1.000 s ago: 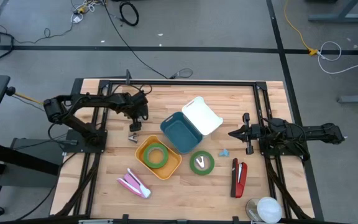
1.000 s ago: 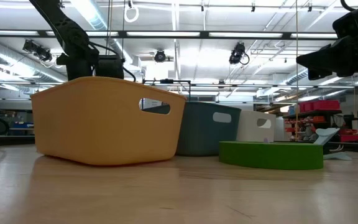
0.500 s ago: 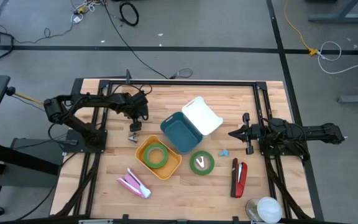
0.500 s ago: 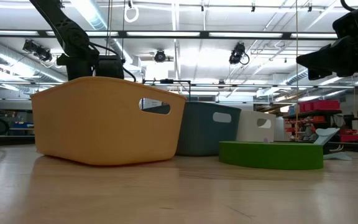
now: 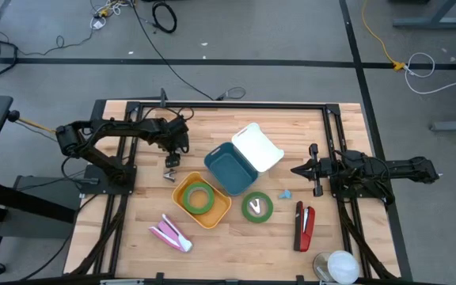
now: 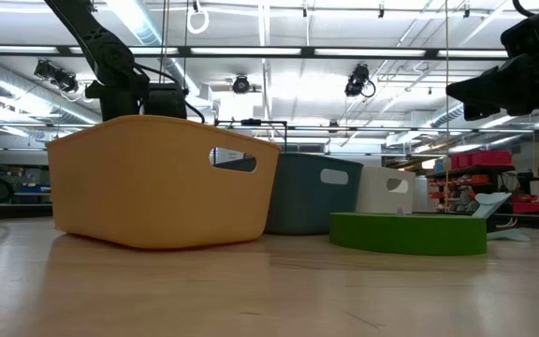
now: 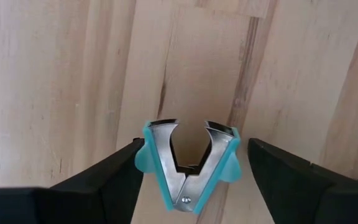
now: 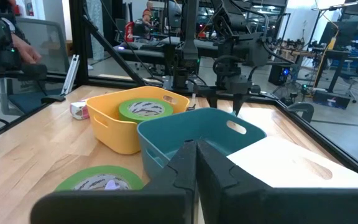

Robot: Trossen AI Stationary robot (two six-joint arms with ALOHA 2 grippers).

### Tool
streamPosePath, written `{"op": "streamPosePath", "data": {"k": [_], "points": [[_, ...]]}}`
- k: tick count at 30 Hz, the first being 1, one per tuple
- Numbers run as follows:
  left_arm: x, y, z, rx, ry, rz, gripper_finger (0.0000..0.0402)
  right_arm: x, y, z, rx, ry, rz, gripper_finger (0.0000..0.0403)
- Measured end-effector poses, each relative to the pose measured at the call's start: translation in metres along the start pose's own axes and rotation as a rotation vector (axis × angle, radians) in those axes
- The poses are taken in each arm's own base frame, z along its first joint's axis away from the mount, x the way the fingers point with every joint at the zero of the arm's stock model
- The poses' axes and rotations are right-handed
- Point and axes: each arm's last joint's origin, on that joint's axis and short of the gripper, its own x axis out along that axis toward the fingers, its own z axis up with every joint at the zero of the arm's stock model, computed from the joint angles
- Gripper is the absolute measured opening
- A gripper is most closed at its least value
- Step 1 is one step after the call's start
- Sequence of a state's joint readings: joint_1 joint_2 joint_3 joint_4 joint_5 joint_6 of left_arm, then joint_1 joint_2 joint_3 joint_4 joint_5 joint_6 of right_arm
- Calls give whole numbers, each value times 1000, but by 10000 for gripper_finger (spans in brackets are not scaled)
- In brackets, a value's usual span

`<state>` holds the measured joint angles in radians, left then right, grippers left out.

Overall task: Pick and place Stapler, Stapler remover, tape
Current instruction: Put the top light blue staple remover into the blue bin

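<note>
A staple remover [image 7: 188, 165] with steel claws and teal grips lies flat on the wood [image 5: 170, 173], left of the teal bin. My left gripper [image 7: 191, 155] hangs over it, pointing down and open, with one finger on each side of the teal grips [image 5: 172, 158]. My right gripper [image 5: 298, 169] waits shut at the table's right side, fingers together [image 8: 196, 158]. A red and black stapler [image 5: 303, 226] lies near it. One green tape roll [image 5: 199, 196] sits in the yellow bin and another [image 5: 257, 207] lies on the table.
The yellow bin [image 5: 202, 201], teal bin [image 5: 229, 168] and white bin [image 5: 257, 146] stand in a row in the middle. A pink stapler [image 5: 170, 233] lies near the front edge. There is also a small blue piece [image 5: 285, 193] and a white round object [image 5: 337, 266].
</note>
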<state>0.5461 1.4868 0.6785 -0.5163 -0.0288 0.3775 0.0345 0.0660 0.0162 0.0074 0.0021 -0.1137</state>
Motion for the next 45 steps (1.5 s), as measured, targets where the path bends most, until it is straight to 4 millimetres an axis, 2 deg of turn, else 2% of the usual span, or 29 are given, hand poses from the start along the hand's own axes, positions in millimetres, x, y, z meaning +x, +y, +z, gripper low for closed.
{"op": "streamPosePath", "data": {"k": [24, 36, 45], "points": [[0, -5, 2, 27, 6, 21, 164, 0, 0, 0, 0, -1, 0, 13], [-2, -13, 6, 62, 17, 49, 140, 0, 0, 0, 0, 0, 0, 13], [-23, -5, 27, 40, -13, 83, 140, 0, 0, 0, 0, -1, 0, 13]]}}
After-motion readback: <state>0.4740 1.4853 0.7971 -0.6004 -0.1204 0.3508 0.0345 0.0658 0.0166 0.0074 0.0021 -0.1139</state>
